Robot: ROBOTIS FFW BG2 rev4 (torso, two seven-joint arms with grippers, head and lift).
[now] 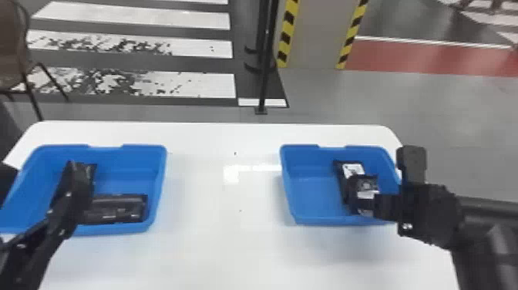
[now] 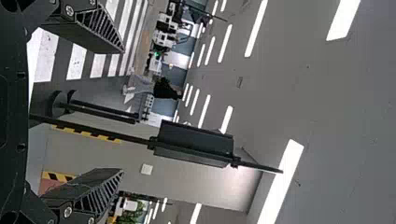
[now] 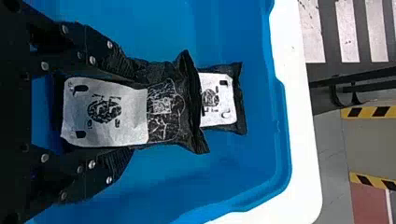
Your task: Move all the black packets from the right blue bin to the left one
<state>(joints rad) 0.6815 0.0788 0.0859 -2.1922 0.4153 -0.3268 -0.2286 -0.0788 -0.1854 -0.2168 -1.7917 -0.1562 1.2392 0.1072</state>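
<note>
One oblong black plastic packet (image 3: 163,114): within closing black two-fingered right claw (image 3: 130,113); judged soft, slippery; best gripped mid-sides.

A white table (image 1: 223,254) with rounded far corners stood on a gray floor (image 1: 462,104), glare marking its top. Beyond it, broad white stripes (image 1: 135,15) — some speckled with black — crossed a dark patch of floor at left in the head view, near a brown chair (image 1: 11,50) on thin dark legs. A black post (image 1: 265,69) rose just beside a pale pillar (image 1: 316,34) edged in yellow-and-black tape (image 1: 288,31), with a red strip (image 1: 424,58) of floor to the right. The left wrist view took in rows of bright lights (image 2: 343,18) along a gray ceiling (image 2: 336,102) — and some greenery (image 2: 128,214).
</note>
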